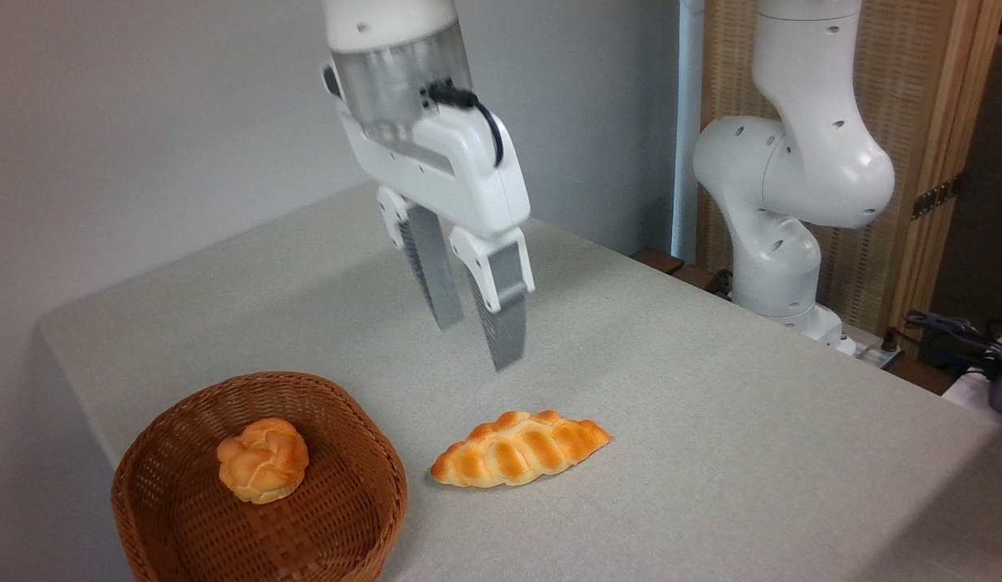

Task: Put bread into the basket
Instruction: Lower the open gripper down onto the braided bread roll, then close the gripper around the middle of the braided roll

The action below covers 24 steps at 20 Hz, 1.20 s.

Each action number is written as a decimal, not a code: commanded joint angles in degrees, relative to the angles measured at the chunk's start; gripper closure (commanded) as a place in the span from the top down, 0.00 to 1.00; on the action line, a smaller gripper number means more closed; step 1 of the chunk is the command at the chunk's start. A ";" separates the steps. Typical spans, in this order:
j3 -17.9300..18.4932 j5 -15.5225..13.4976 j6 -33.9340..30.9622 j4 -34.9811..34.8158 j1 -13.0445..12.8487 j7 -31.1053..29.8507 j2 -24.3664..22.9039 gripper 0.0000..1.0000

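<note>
The bread (520, 449), a long braided golden-orange loaf with pointed ends, lies flat on the table just right of the basket. The basket (351, 420) is a round, shallow, brown woven wicker one at the front left of the table. My gripper (478, 343) hangs in the air above and slightly behind the loaf, fingers pointing down. It is open, with a wide gap and nothing between its fingers. It touches neither the loaf nor the basket.
A small round knotted bun (263, 458) sits inside the basket. The table (711, 420) has a grey cloth. The arm's white base (780, 242) stands at the back right, with cables (953, 331) beside it. A grey wall runs behind.
</note>
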 commanded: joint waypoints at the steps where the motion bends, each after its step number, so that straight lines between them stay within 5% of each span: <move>1: -0.09 1.81 5.91 -10.33 -0.70 5.38 -3.26 1.00; 9: -0.26 1.81 15.41 -22.30 -0.62 7.94 -3.00 1.00; 19: -0.88 -0.56 18.67 -22.56 -0.70 7.86 3.15 0.97; 23: -0.88 -1.70 18.85 -22.48 -0.62 7.86 3.59 0.35; 24: -0.88 -2.23 18.85 -22.48 -0.62 7.94 3.68 0.26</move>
